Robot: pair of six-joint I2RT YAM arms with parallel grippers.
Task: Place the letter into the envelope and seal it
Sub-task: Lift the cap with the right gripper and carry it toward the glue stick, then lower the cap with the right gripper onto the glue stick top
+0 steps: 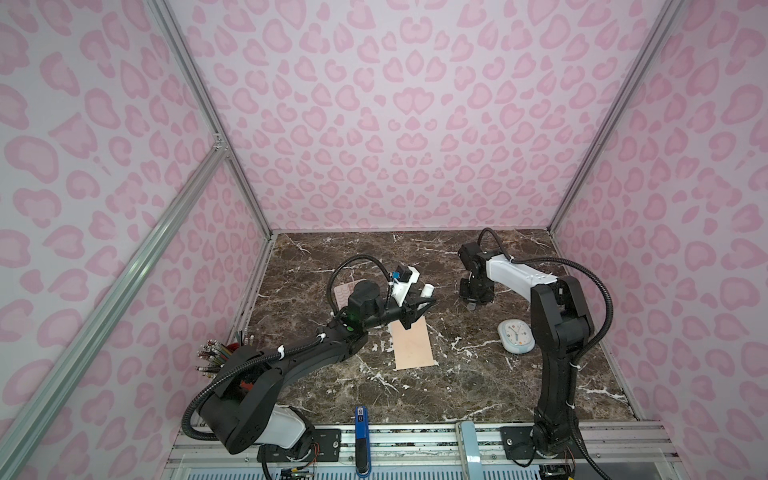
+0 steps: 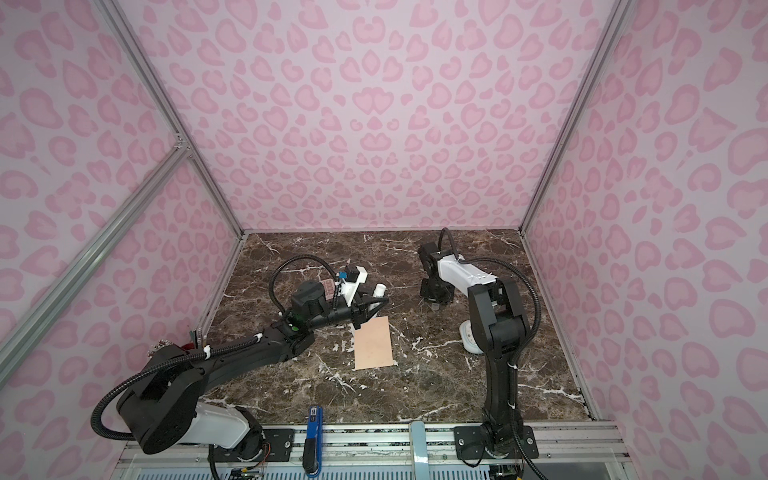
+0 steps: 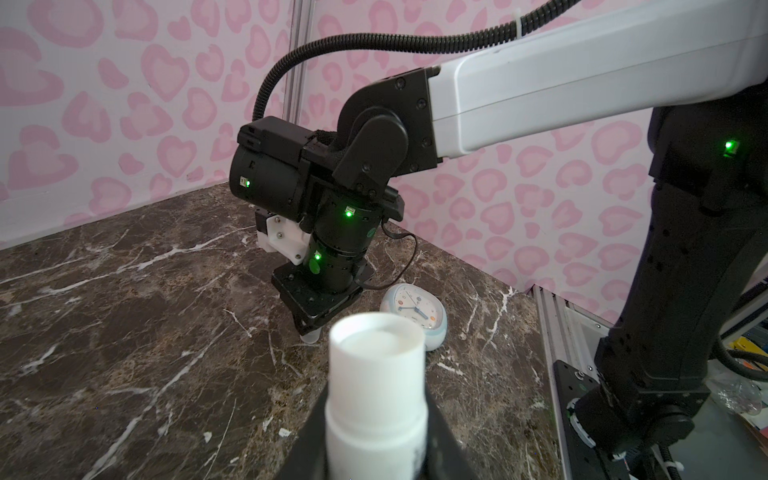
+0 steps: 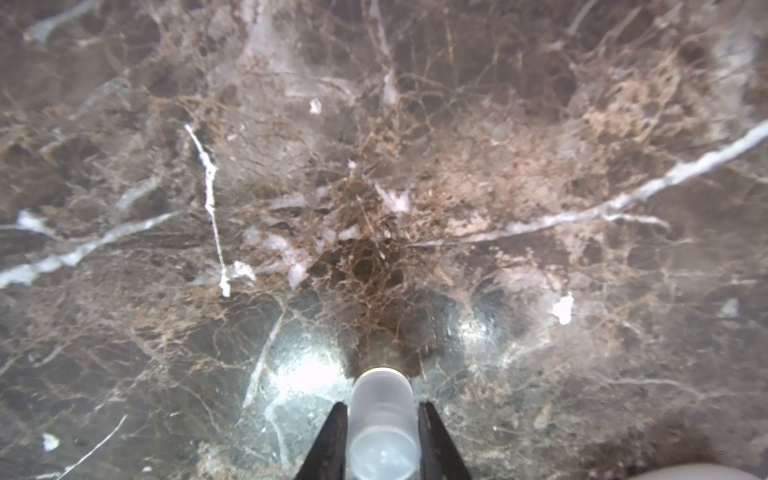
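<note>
The left arm reaches from the near left toward the middle of the tabletop point(image 1: 478, 386), its forearm almost level. Its pincer point(image 1: 422, 306) is clamped around a white glue stick point(image 3: 376, 374) high above the tabletop. The envelope lies flat in the middle, its long side running near to far. The stick's open end points up and toward the right arm, not at the paper. As I read it, sealing calls for turning the wrist until the glue face meets the flap squarely, then dragging lightly along the flap's edge. Pressing hard could crease or push the envelope, since nothing pins it down. The pincer hides the flap. The letter shows nowhere on its own and is probably already inside. A pale sliver at the envelope's far left corner could be sheet or flap; I cannot tell which. To the right and well apart, the right arm stands elbow-high with its forearm sloping down toward the far side. The right pincer point(image 4: 382, 440) points straight down, its jaws part open on both sides of a small clear cap point(image 4: 382, 399) at, or just off, the stone. The cap is best kept upright there, away from the clock point(image 1: 515, 336).
</note>
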